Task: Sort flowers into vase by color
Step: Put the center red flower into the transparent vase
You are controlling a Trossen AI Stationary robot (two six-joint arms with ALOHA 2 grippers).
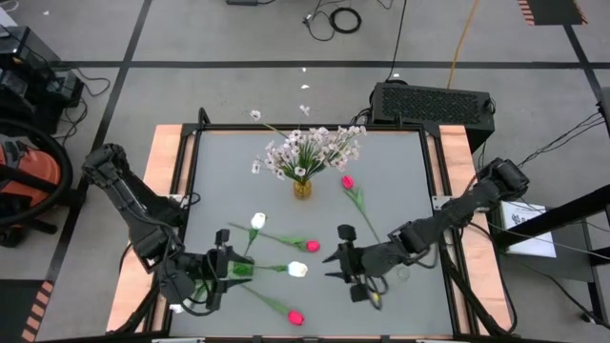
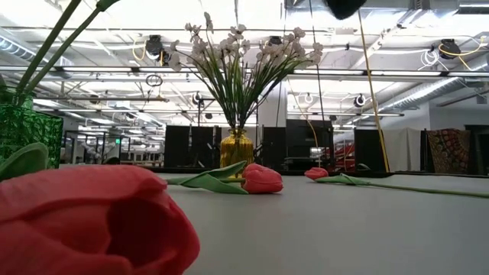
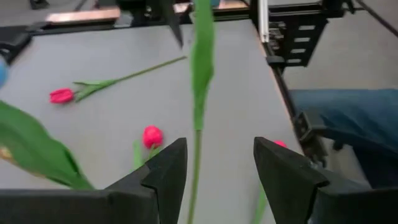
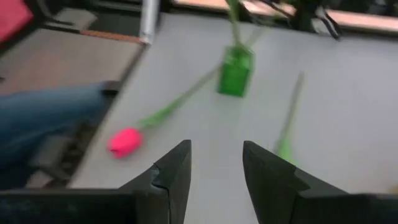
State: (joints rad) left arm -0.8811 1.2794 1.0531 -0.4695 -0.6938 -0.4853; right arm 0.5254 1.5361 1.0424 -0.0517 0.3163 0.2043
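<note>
Left pincer (image 3: 214, 171), at the table's (image 1: 400, 191) 7 o'clock corner by the green vase (image 1: 240, 270), stands half open astride a stem (image 3: 200, 81), gripping nothing; right pincer (image 4: 214, 171), at 6 o'clock, hangs half open and empty. Red tulips lie loose around 6 o'clock. Judged step: lift clear of the stem without dragging it.

Two black, six-joint robot arms, built of chunky rounded segments with bulky joint housings. Each ends in a two-finger gripper: the left gripper (image 3: 216, 171) and right gripper (image 4: 214, 168) have thick, matte black, wedge-shaped fingers (image 3: 166, 168) with angular, stepped inner edges.
</note>
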